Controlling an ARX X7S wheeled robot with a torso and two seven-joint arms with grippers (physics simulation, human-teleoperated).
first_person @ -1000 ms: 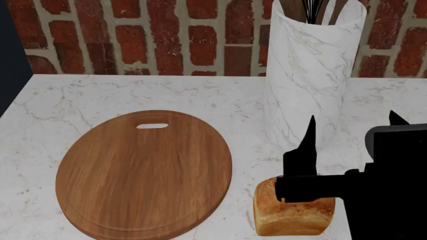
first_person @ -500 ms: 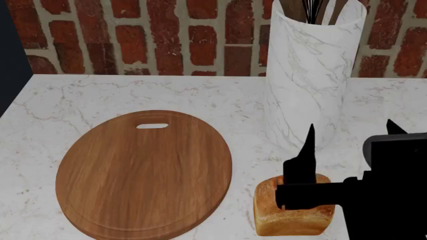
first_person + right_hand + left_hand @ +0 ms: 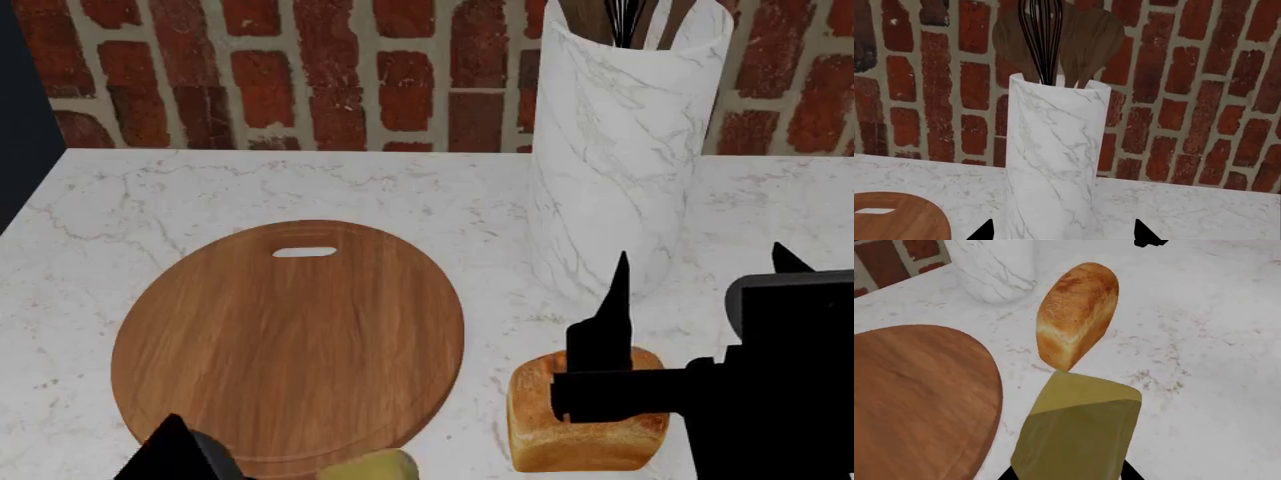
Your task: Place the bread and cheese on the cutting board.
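Note:
The olive-yellow cheese (image 3: pixel 1077 435) sits between the jaws of my left gripper (image 3: pixel 1069 475), which is shut on it, just off the rim of the reddish-brown cutting board (image 3: pixel 914 400). In the head view the cheese (image 3: pixel 367 467) and left gripper (image 3: pixel 180 452) peek in at the bottom edge, by the cutting board (image 3: pixel 287 350). The golden-brown bread (image 3: pixel 1077 312) lies on the counter beyond the cheese. My right gripper (image 3: pixel 703 262) hovers open over the bread (image 3: pixel 587 430), hiding part of it. The right gripper (image 3: pixel 1062 231) holds nothing.
A tall white marble utensil holder (image 3: pixel 621 150) with a whisk and wooden spoons stands just behind the bread, close ahead of the right gripper's fingers; it fills the right wrist view as the holder (image 3: pixel 1054 155). A brick wall (image 3: pixel 267 70) backs the marble counter (image 3: pixel 120 200).
My left gripper, holding the cheese, has come into the head view at the bottom edge. The right gripper has barely shifted above the bread.

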